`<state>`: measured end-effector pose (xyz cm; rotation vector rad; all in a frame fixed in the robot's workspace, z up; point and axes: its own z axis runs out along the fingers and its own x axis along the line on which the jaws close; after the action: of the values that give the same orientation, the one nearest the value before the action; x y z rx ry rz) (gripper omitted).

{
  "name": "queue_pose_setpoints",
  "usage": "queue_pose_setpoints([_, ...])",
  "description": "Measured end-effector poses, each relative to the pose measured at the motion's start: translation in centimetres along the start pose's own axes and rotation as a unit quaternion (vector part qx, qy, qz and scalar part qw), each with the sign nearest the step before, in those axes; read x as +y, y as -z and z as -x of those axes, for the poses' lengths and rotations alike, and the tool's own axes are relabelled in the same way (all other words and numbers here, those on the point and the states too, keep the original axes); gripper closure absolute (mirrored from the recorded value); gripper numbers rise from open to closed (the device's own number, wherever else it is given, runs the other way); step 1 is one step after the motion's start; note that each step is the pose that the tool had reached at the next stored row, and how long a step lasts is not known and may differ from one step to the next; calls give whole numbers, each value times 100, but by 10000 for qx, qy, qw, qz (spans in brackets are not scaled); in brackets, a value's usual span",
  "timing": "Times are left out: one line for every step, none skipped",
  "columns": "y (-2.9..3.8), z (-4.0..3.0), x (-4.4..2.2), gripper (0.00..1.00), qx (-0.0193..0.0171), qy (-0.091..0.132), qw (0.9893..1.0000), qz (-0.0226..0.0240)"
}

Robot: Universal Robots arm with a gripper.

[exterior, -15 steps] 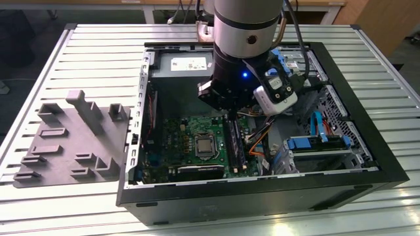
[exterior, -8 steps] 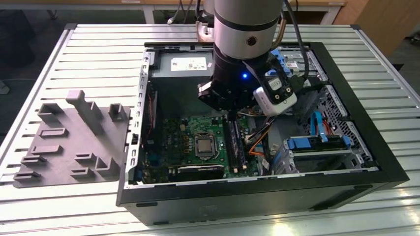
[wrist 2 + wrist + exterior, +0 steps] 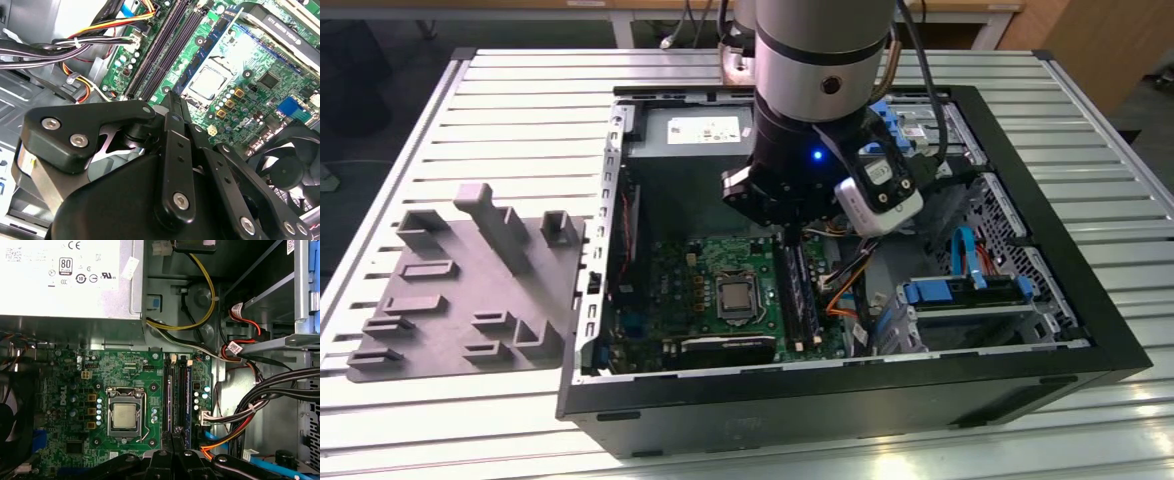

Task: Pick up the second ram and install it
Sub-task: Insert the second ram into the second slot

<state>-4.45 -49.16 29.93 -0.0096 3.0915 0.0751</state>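
Okay, on the exterior view's left a grey holder [image 3: 467, 290] sits on the slatted table [image 3: 520, 110], well apart from the work. Next over is the open computer case [image 3: 854, 395], with the green motherboard [image 3: 680, 290] and its processor socket [image 3: 736, 297] inside. Just beside the socket run the long black slots [image 3: 798, 300], and the gripper [image 3: 789, 238] hangs low in the case over that slot row.

In both wrist views the fingers [image 3: 172, 145] look drawn together at the tips, with nothing visibly pinched between them. In the first wrist view a thin stick stands in the slot in line with the fingertips. I take that for the second ram [image 3: 169, 400], though stick and slot are hard to tell apart. Whether the tips touch it, I cannot tell.

Past the slots are cables [image 3: 847, 285] and blue drive bays [image 3: 961, 292], on the exterior view's right.

Judgement: the pick-up looks done and the stick is in its slot, so the task is near its end. Whether the stick is fully seated and clipped isn't clear.
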Motion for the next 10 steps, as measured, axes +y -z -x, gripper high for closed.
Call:
queue_pose_setpoints([0, 0, 0, 89, 0, 0, 10000, 0])
queue_pose_setpoints([0, 0, 0, 89, 0, 0, 10000, 0])
queue_pose_setpoints([0, 0, 0, 89, 0, 0, 10000, 0])
queue_pose_setpoints([-2, 0, 1, 89, 0, 0, 10000, 1])
queue_pose_setpoints([-5, 0, 3, 89, -1, 0, 10000, 2])
queue_pose_setpoints([-6, -1, 6, 89, -1, 0, 10000, 2])
queue_pose_setpoints([-8, -1, 13, 89, 0, -1, 10000, 0])
queue_pose_setpoints([-11, 0, 18, 89, 0, 0, 10000, 1])
queue_pose_setpoints([-13, 0, 22, 89, 0, 0, 10000, 1])
queue_pose_setpoints([-18, -1, 24, 89, -1, 0, 10000, 2])
